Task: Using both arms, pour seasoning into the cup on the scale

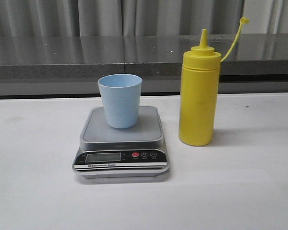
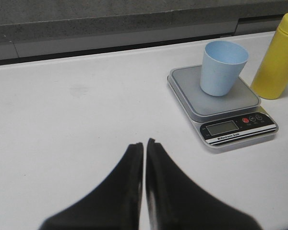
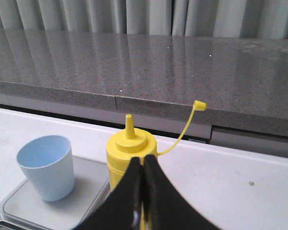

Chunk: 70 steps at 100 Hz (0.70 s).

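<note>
The yellow squeeze bottle point(image 1: 198, 93) stands upright on the white table, right of the scale, nozzle bare and cap hanging on its tether point(image 1: 243, 20). The pale blue cup point(image 1: 120, 100) stands upright on the platform of the silver-grey scale point(image 1: 122, 143). Only a tip of my right gripper shows in the front view, at the top right corner. My left gripper point(image 2: 144, 143) is shut and empty over bare table, well short of the scale point(image 2: 220, 103), the cup point(image 2: 222, 67) and the bottle point(image 2: 278, 60). My right gripper point(image 3: 142, 159) is shut and empty, in front of the bottle point(image 3: 128, 146); the cup point(image 3: 45, 165) stands beside it.
A grey stone ledge point(image 1: 86, 55) runs along the back of the table, with curtains behind it. The white tabletop point(image 1: 38, 191) spreads round the scale and bottle. The scale's display point(image 1: 102, 156) is blank, with a red button point(image 1: 135, 154) beside it.
</note>
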### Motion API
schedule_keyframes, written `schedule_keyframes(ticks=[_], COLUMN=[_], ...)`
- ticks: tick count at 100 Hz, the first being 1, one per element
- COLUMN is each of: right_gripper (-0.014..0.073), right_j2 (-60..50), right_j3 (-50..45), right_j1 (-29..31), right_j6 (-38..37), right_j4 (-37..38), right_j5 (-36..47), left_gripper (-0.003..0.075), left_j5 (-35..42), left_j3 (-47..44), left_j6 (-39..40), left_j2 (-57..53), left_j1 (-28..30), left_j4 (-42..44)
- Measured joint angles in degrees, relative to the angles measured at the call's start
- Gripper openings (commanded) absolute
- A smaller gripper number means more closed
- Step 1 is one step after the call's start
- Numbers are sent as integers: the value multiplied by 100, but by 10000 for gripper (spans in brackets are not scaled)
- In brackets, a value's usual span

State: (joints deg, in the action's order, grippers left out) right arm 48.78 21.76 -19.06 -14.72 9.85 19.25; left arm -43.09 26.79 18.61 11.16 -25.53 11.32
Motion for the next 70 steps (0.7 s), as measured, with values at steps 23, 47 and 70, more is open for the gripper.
schedule_keyframes(ticks=[23, 47, 70], right_gripper=[-69, -69, -69], right_j2=[-879, -1514, -1937], right_j3=[-22, -22, -22], right_j1=[0, 0, 0], right_j6=[52, 73, 193], right_j4=[0, 0, 0], right_j5=[-890, -1451, -1663], left_gripper=[10, 10, 10], left_j5=[0, 0, 0], left_j3=[0, 0, 0], left_j6=[0, 0, 0], left_j2=[0, 0, 0], left_j1=[0, 0, 0], left_j4=[0, 0, 0])
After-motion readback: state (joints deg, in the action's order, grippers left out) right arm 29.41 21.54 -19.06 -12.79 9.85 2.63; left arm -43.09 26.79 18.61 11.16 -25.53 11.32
